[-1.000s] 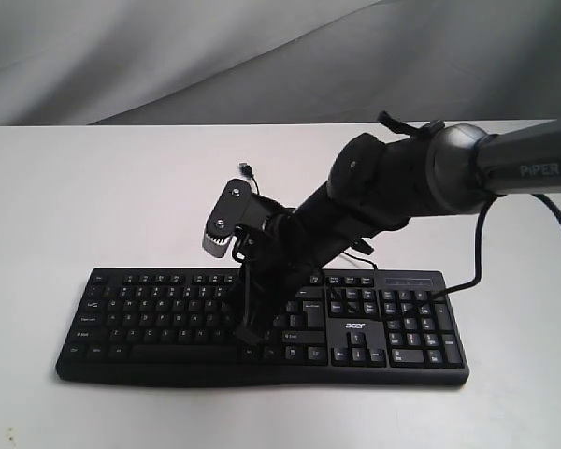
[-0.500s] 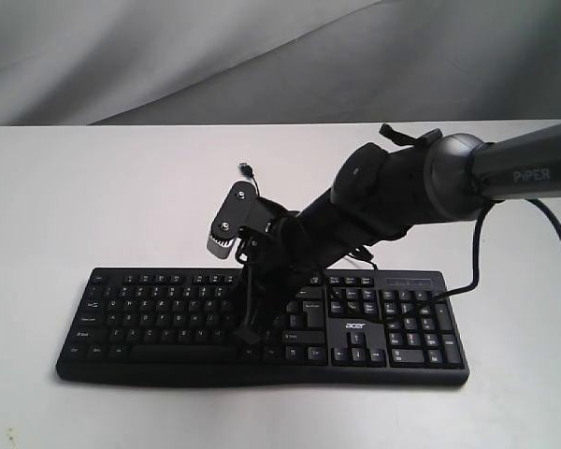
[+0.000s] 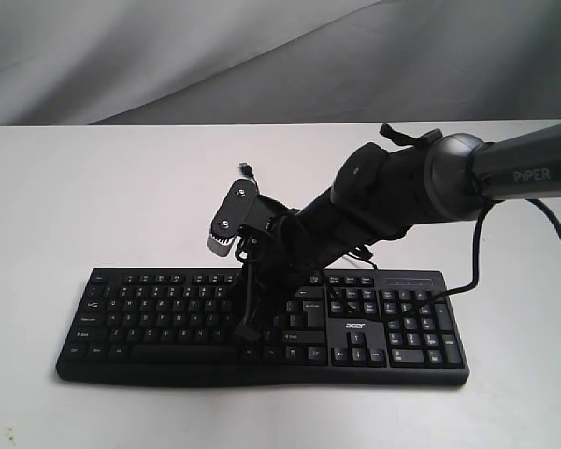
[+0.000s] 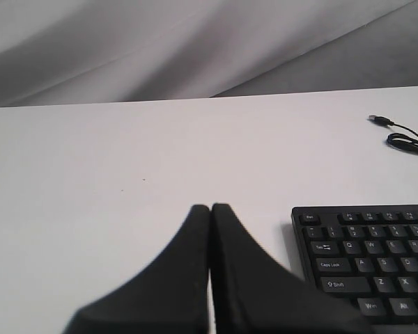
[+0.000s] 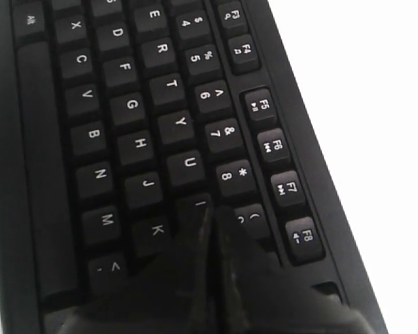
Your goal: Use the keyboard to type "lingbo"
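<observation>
Your right claw (image 3: 248,339) is clenched, its two black fingers pressed into a single narrow point and holding nothing. It reaches down from the right-hand arm onto the middle of the black Acer keyboard (image 3: 168,313). The keyboard lies flat and square on the white desk (image 3: 93,187), near its front edge, with the number pad on the right.

In the right wrist view the point sits at the I key (image 5: 194,206), between the U key (image 5: 188,165) and the K key (image 5: 155,232). You cannot tell whether the key is pressed down or only touched.

Your left claw (image 4: 210,207) is also clenched and empty. It hangs over bare desk in front of the keyboard and off to its left and is outside the exterior view. The loose USB plug (image 4: 378,120) lies on the desk behind the keyboard.

The keyboard looks like a stiff, light plastic slab. It is probably free to skid on the smooth desk if pushed sideways, and the unplugged cable will not hold it in place. It needs no grasp. Treat each key cap as the contact spot and meet it at its centre with the closed point. Press straight down, since the keys likely give a little and spring back. The caps sit close together, so an off-centre or slanted press risks catching a neighbouring key.
</observation>
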You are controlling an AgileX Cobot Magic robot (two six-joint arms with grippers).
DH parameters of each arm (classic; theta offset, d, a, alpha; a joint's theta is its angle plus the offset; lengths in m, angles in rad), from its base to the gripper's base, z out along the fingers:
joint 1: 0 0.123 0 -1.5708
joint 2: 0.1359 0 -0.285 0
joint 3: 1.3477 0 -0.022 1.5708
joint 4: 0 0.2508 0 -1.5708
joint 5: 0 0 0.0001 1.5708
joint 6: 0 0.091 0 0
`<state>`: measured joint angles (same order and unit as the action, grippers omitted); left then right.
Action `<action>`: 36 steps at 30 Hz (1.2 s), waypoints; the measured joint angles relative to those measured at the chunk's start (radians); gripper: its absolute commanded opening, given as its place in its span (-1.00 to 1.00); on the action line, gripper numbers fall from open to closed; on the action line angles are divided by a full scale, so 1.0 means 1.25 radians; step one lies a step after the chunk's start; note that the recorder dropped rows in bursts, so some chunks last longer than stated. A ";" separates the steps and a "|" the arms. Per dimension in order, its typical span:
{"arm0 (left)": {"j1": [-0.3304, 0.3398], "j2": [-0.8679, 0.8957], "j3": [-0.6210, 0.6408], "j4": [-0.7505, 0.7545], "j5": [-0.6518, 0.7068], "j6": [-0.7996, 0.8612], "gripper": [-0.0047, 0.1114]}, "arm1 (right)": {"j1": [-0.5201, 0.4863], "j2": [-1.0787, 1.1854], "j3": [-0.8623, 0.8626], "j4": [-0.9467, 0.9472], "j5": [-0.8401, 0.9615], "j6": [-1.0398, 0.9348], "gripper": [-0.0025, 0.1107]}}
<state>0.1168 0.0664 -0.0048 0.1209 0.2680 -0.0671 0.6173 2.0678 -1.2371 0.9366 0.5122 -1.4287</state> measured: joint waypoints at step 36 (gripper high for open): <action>0.000 0.000 0.000 0.000 0.000 0.000 -0.91 | 0.000 0.020 0.000 0.003 -0.005 -0.003 -0.96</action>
<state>0.1168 0.0664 -0.0048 0.1209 0.2680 -0.0671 0.6173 2.0924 -1.2371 0.9404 0.5062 -1.4324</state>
